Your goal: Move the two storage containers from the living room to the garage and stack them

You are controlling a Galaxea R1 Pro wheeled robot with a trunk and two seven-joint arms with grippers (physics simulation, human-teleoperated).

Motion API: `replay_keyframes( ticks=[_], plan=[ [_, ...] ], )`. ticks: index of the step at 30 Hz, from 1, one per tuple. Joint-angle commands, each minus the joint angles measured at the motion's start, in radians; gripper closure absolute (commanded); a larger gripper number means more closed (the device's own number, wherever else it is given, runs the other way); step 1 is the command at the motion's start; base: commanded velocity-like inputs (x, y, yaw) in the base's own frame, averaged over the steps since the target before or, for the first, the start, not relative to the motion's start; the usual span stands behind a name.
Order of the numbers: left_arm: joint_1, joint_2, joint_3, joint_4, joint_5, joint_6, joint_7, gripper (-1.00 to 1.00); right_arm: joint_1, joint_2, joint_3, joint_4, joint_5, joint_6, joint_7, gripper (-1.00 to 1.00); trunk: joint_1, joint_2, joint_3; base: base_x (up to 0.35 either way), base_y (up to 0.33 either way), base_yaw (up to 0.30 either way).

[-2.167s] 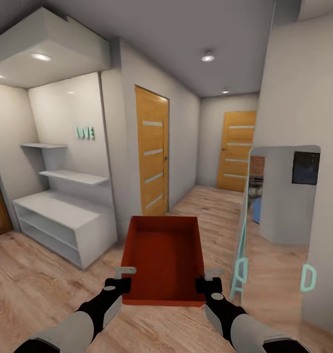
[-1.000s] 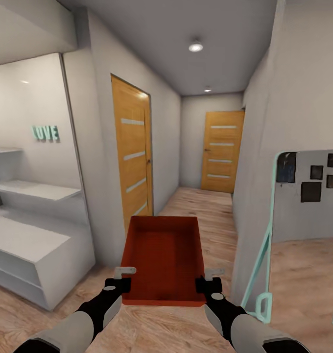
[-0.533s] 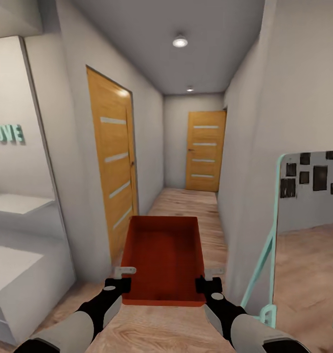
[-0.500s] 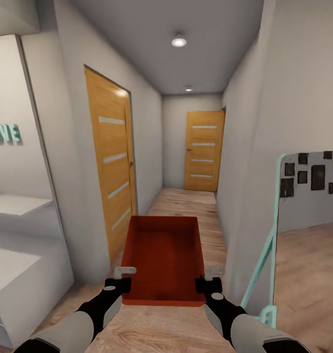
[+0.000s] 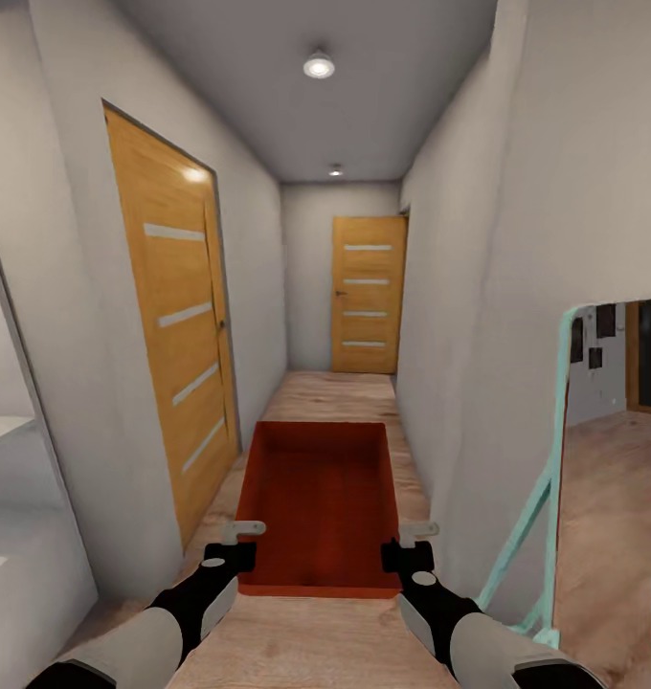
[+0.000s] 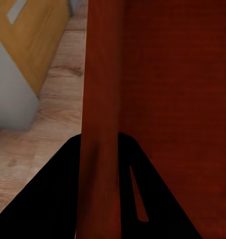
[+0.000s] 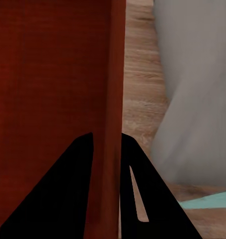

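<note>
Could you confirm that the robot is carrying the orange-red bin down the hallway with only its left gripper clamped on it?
Not quite: both grippers hold it. The head view shows the left gripper and right gripper each clamped on a side wall of the bin in the hallway.

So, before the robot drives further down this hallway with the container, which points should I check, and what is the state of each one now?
1. Left gripper shut on the storage container side wall: ok.
2. Right gripper shut on the opposite wall: ok.
3. Container level, held off the wood floor: ok.
4. Hallway ahead free up to the far door: ok.
5. Clearance from the mint-framed mirror at the right: cannot tell.
6. Far door open: not ok, it looks closed.
</note>
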Motion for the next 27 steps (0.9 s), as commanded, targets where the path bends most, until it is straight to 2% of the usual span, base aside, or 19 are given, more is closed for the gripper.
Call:
replay_keyframes(
  ticks=[1, 8, 27],
  plan=[
    [-0.002, 0.002, 0.052, -0.004, -0.011, 0.003, 0.030, 1.00, 0.000, -0.010, -0.001, 0.003, -0.002, -0.003, -0.032, 1.00, 0.001, -0.001, -0.002, 0.315, 0.187, -0.070],
    [-0.002, 0.005, 0.071, -0.005, -0.011, 0.003, 0.030, 1.00, 0.000, -0.010, -0.003, 0.003, -0.002, -0.003, -0.031, 1.00, 0.001, -0.001, -0.002, 0.313, 0.188, -0.015],
    [-0.002, 0.005, 0.073, -0.004, -0.012, 0.003, 0.030, 1.00, 0.000, -0.010, -0.001, 0.003, -0.002, -0.003, -0.032, 1.00, 0.001, -0.001, -0.002, 0.313, 0.170, 0.000]
  ],
)
